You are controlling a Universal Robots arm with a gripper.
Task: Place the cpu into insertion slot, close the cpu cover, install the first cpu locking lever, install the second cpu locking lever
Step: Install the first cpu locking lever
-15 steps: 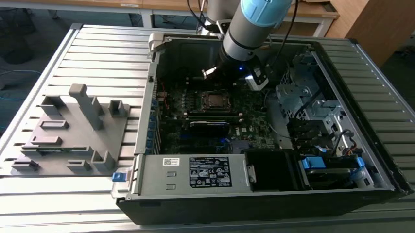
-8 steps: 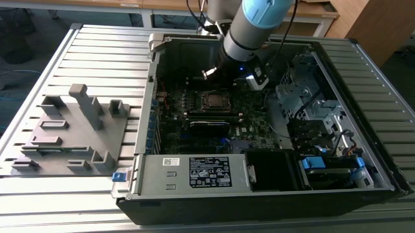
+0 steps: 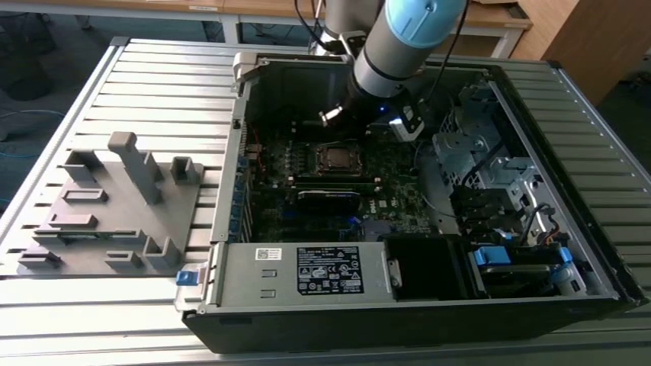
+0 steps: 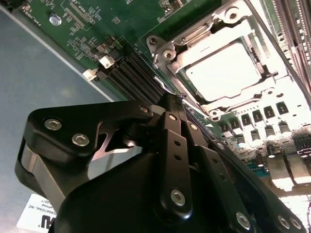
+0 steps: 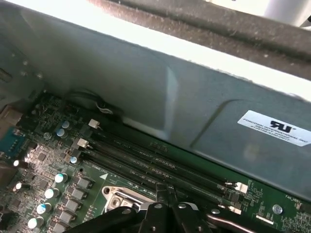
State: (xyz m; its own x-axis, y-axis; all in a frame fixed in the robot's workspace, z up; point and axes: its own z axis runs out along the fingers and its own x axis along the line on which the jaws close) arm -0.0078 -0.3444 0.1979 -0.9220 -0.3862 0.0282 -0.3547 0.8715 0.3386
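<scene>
The cpu [image 4: 223, 73], with its dull silver top, lies flat in the insertion slot [image 3: 331, 156] on the green board. The cpu cover [image 4: 197, 35] lies down around it as a silvery frame. A thin metal locking lever [image 4: 197, 108] runs along the socket edge nearest my fingers. My gripper [image 4: 178, 99] is shut, and its black fingertips [image 5: 165, 188] meet right at that lever, between the socket and the dark memory slots [image 5: 155, 167]. I cannot tell whether the tips press on the lever. In the exterior view the gripper [image 3: 351, 126] hangs just behind the socket.
The open computer case [image 3: 234, 229] lies on a slatted metal table. A grey case wall [image 5: 146, 97] rises close behind the memory slots. Drive cages and cables [image 3: 498, 183] fill the exterior view's right. A grey fixture block [image 3: 112, 206] stands at the exterior view's left.
</scene>
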